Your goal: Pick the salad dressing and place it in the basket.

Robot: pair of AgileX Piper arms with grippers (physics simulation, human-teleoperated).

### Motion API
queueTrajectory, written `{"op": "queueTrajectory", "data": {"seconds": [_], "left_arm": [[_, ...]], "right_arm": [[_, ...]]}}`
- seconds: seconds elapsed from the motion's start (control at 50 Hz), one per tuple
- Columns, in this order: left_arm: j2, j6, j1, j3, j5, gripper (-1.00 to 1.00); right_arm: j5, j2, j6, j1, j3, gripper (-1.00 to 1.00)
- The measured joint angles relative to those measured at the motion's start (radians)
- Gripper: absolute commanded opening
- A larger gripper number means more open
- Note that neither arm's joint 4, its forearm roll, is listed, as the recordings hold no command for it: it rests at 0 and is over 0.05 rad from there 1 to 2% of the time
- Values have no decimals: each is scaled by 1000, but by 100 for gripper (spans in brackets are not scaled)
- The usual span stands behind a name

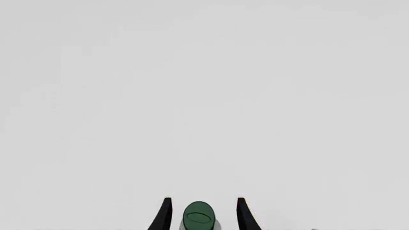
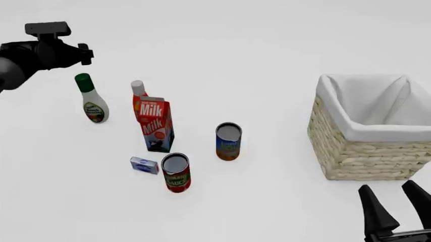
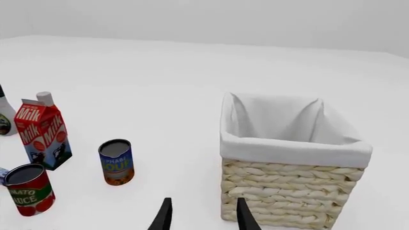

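While cropped, left end effector (image 1: 201, 213) straddles salad dressing (image 1: 198, 216) | gap visible

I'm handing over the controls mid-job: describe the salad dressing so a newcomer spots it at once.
Start from the red milk carton left of the basket. Left of the carton, apart from the cluster, stands the salad dressing, upright, near the left gripper. It is the only white pear-shaped bottle with a green cap.

The black left gripper (image 1: 201, 213) is held high with fingers apart. The black right gripper (image 2: 397, 201) is held low, fingers apart.
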Motion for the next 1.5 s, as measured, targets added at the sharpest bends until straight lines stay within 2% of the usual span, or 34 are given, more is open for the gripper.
{"op": "queueTrajectory", "data": {"seconds": [0.68, 1.5], "left_arm": [[29, -32, 4, 82, -63, 100], [69, -71, 13, 104, -78, 100]], "right_arm": [[36, -30, -6, 13, -13, 100], [40, -20, -19, 29, -31, 100]]}}
